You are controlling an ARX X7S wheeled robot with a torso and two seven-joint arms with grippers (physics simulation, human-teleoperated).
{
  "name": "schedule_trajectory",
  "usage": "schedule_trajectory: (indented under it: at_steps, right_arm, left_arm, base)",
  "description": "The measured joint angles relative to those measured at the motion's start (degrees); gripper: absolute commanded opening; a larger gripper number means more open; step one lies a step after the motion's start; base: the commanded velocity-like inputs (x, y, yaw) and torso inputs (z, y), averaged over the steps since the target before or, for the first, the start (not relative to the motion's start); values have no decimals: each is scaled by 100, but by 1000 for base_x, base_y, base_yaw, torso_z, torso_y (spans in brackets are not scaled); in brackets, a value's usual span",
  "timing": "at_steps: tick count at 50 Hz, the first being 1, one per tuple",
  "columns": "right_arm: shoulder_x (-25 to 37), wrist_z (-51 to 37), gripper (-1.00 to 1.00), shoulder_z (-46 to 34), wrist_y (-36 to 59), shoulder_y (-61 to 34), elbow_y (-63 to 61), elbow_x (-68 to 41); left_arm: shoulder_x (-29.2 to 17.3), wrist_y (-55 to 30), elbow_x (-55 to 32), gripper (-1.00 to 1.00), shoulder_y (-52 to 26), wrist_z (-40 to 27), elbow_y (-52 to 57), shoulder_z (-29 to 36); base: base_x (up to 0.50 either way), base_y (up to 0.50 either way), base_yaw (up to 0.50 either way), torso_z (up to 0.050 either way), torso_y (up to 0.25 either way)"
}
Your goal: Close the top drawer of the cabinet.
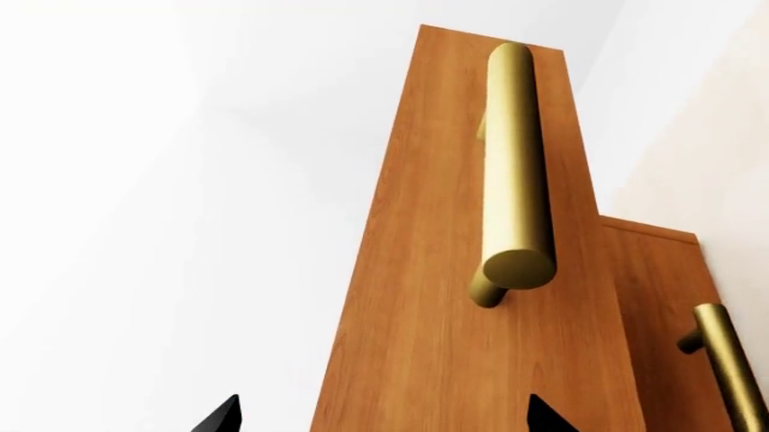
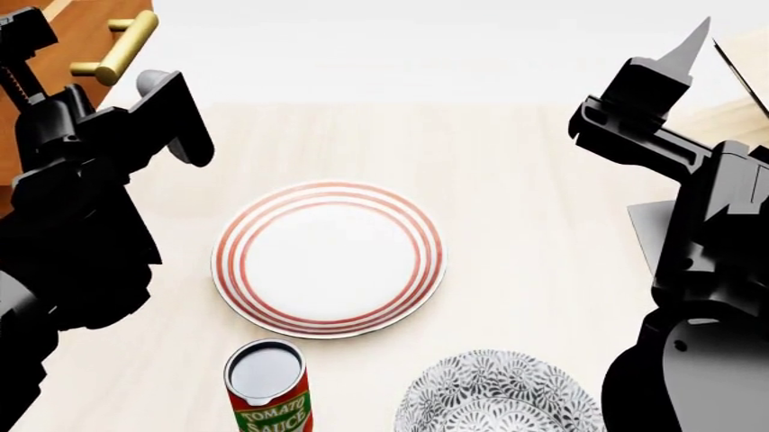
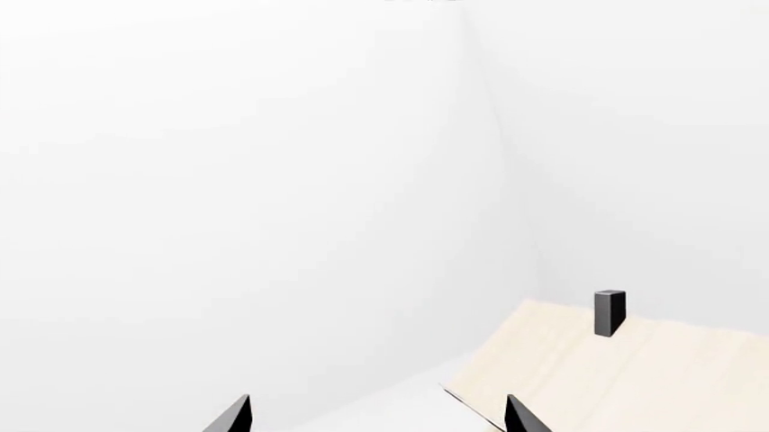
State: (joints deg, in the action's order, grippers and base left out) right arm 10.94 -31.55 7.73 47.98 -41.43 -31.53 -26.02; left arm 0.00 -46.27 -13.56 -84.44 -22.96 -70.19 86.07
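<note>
1. The left gripper (image 1: 382, 416) had its two dark fingertips spread wide apart, with nothing between them and touching nothing.
2. In the left wrist view, the top drawer (image 1: 445, 297) stood just ahead of those tips, its orange-brown front sticking out past the drawer front behind it, so it was open. Its brass handle (image 1: 520, 171) was near the gripper but not gripped.
3. From the head view, only a corner of the cabinet (image 2: 67, 36) showed at the far left, beyond the left arm.
4. The right gripper (image 3: 375, 416) also had its tips well apart and empty, facing a white wall and a pale wooden surface (image 3: 625, 378).
5. On the table (image 2: 541, 180) between the arms lay a red-ringed plate (image 2: 328, 259), with a tomato sauce can (image 2: 268, 387) and a patterned bowl (image 2: 499, 396) nearer the robot.
</note>
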Motion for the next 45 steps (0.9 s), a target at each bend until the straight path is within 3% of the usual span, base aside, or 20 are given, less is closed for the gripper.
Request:
schedule_trajectory:
  at_steps: [18,45]
  right_arm:
    - [43,-81,100,-25,87,-17,-154,-110]
    - [118,-305,100,78,427,-44,-614,-389]
  left_arm:
    - [-60,-101,1022,100,20,352,-330,-910]
    - [-511,-345,1307,100,-18,722,-377,-668]
  base:
    - [0,0,0,0,0]
    - [0,0,0,0,0]
